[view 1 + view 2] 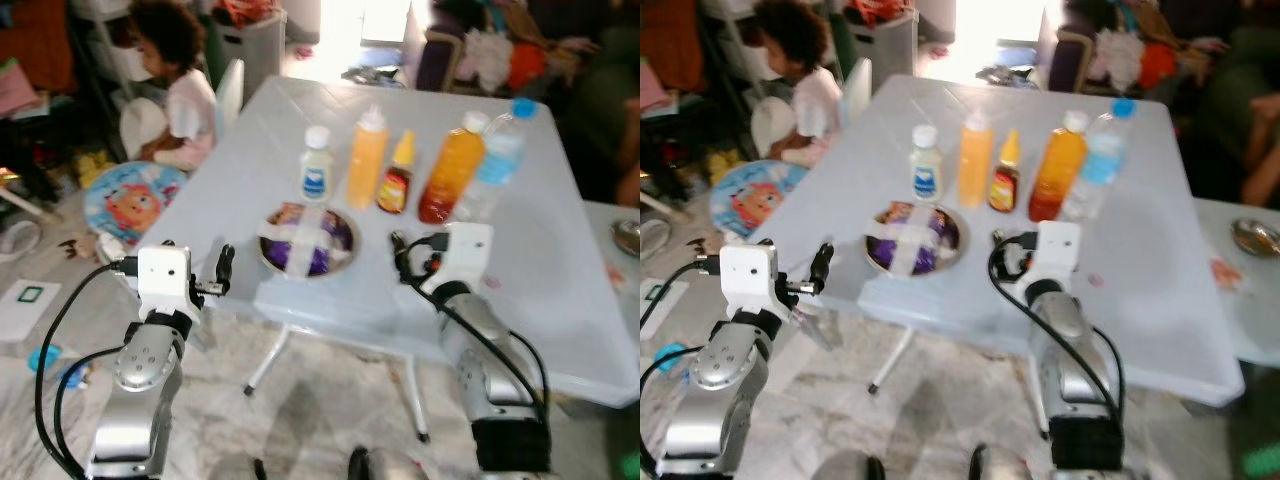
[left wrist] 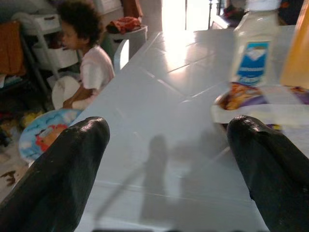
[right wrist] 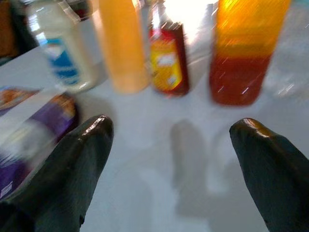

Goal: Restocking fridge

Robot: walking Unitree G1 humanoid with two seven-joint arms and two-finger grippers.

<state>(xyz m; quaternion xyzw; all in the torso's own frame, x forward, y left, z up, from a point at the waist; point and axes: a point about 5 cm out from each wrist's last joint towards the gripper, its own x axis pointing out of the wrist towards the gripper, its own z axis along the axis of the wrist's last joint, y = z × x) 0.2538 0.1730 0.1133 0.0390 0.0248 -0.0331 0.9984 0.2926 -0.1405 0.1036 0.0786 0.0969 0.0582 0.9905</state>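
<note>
1. Nearest on the left, the left gripper (image 1: 222,270) hovers at the near left edge of the white table (image 1: 560,260), its two black fingers (image 2: 63,179) spread wide with nothing between them
2. Nearest on the right, the right gripper (image 1: 400,255) is held over the table's near edge, just right of the bowl, jaws wide apart and empty
3. Between the two grippers sits a round bowl (image 1: 308,240) of purple-wrapped snacks with a white strip across it
4. Just beyond the bowl stands a row of bottles: a small white bottle with a blue label (image 1: 316,165) at the left, then a yellow squeeze bottle (image 1: 365,158), a small sauce bottle with a yellow cap (image 1: 397,175), an orange juice bottle (image 1: 452,168) and a clear water bottle with a blue cap (image 1: 497,158) at the right
5. Far left, beyond the table, a person (image 1: 180,85) sits on a white chair beside a round colourful mat (image 1: 130,200)
</note>
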